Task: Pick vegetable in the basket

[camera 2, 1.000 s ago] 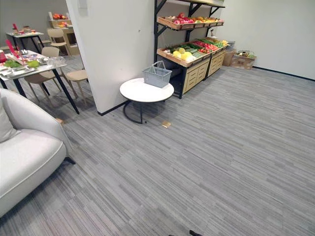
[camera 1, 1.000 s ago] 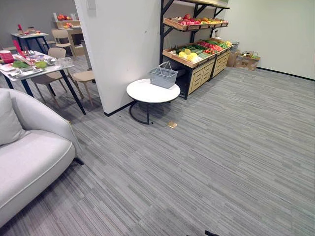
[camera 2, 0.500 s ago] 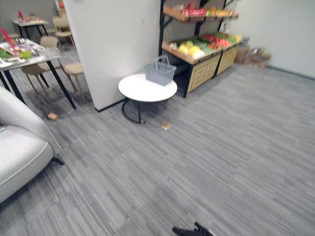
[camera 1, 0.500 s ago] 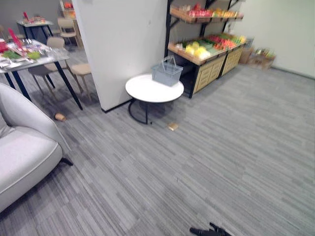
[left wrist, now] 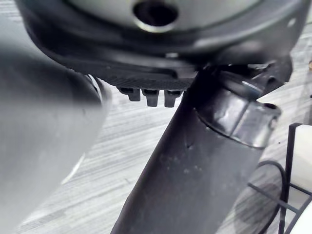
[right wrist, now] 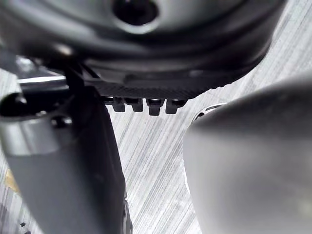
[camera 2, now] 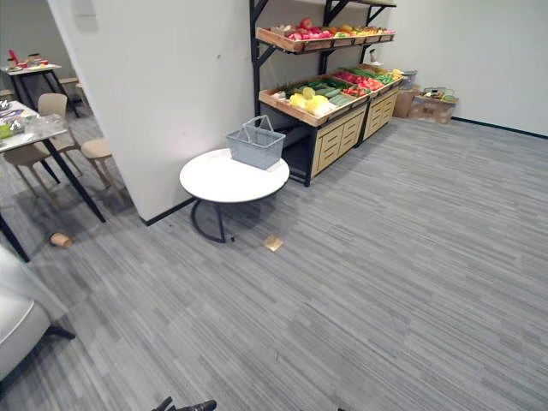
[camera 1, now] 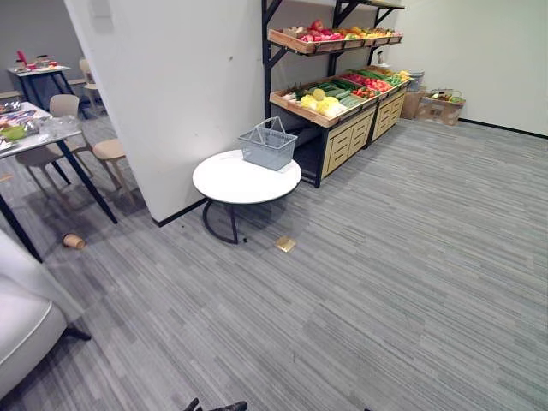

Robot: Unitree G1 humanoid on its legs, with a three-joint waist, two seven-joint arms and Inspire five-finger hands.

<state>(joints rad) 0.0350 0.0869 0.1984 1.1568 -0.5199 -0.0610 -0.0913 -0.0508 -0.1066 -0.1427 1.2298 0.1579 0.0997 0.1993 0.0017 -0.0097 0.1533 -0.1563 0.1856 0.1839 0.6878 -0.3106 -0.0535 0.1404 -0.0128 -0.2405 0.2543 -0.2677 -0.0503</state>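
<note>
Grocery shop floor with dining and lounge corners — black metal rack of slanted wooden crates heaped with red, green and yellow vegetables, light wooden drawers beneath, grey plastic shopping basket on a round white table, cardboard boxes by the far wall — plus glass-topped dining table, beige chairs, pale grey sofa on grey striped carpet.

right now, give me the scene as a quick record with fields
basket: grey plastic, looks empty, at far edge of round white table
vegetables: on the wooden shelf beyond the table
floor: tan block by the table; paper cup lying further left
hands: left hand and right hand low over the floor, far from the basket
</note>
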